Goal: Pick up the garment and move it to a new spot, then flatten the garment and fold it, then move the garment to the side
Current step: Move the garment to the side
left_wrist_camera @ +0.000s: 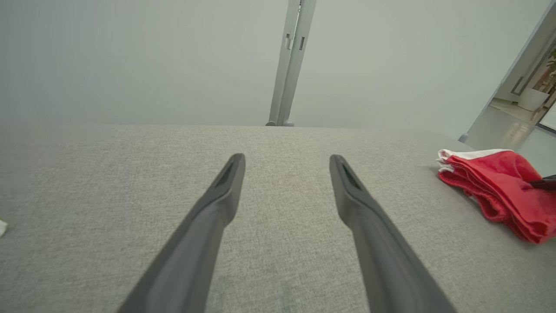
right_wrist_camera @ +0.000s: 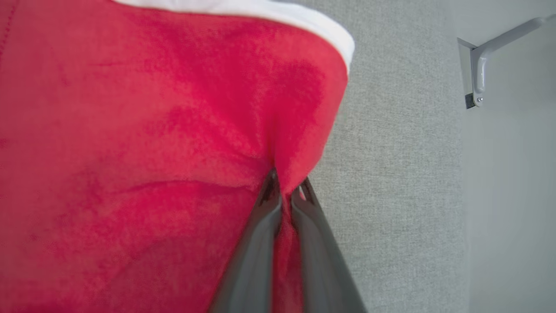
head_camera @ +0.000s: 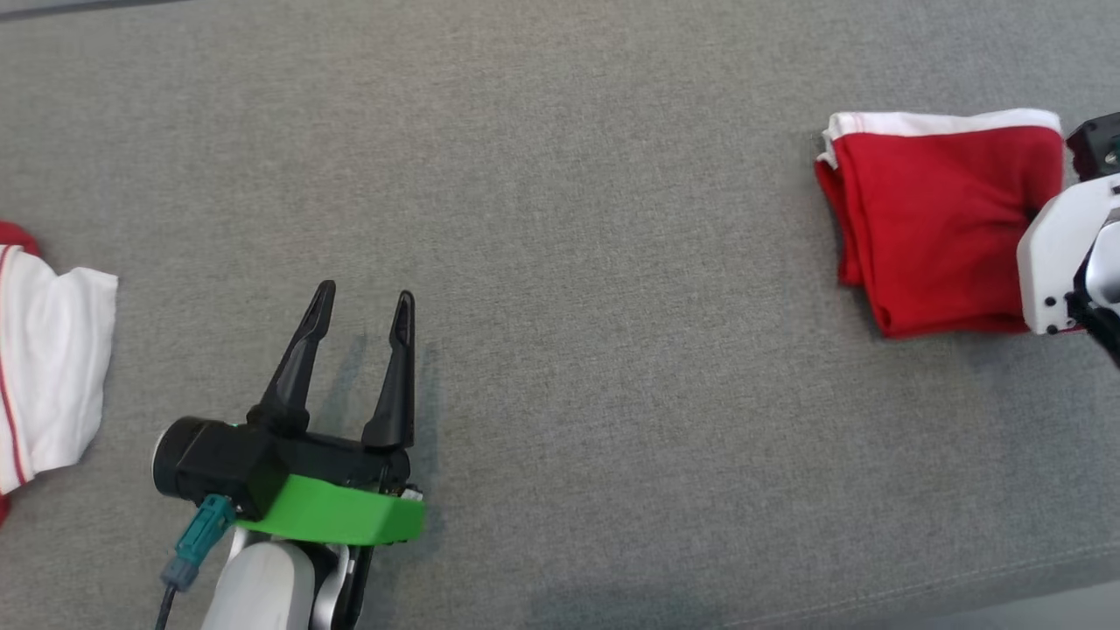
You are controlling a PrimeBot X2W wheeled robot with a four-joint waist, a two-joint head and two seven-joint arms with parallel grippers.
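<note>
neatly folded, the red cloth garment with a white band along one edge (head_camera: 936,227) lies as a thick rectangular stack on the grey woven fabric surface (head_camera: 612,262), at about two o'clock in the head view. its layered fold edges face nine o'clock, and the white band runs along its twelve o'clock side.

the right wrist view gives what the head view hides. the right gripper (right_wrist_camera: 284,191) has its two dark fingers pressed almost together with a pinch of red cloth between them, near the garment's three o'clock edge in that view, and the fabric puckers toward the tips. from the head, that gripper's white housing covers the grip.

the left wrist view shows the stack side-on at three o'clock, several layers thick, and a grey metal post (left_wrist_camera: 289,65) at twelve o'clock beyond the surface.

the left gripper (head_camera: 364,296), at seven o'clock in the head view, has its fingers spread wide and holds nothing, well apart from the garment. a white cloth with red trim (head_camera: 48,367) lies at nine o'clock.
</note>
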